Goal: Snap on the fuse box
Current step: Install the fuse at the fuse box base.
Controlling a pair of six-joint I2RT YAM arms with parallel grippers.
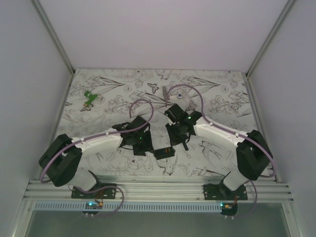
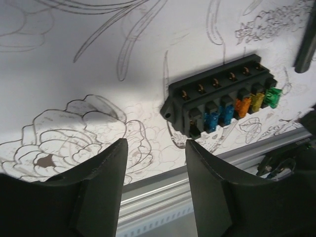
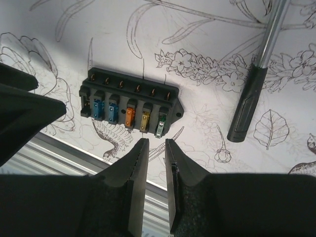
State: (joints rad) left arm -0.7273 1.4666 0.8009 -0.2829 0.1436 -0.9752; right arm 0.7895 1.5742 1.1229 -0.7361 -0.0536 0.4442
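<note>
Fuse box point(image 3: 131, 106) lies flat on the floral table point(image 3: 59, 15), just in from the aluminium rail point(image 3: 64, 153), all edges clear. My left gripper point(image 2: 155, 148) gapes empty. My right gripper point(image 3: 153, 143) is parted narrowly, empty. The hammer point(image 3: 254, 94) lies apart, past the green-fuse end.

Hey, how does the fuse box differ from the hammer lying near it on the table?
Shape: the fuse box is a short, blocky rectangle; the hammer is long and slim. Colour: the fuse box carries a row of blue, orange, yellow and green fuses; the hammer shows a plain black grip and a shiny metal shaft. Both lie flat on the flower-printed table, apart from each other.
</note>
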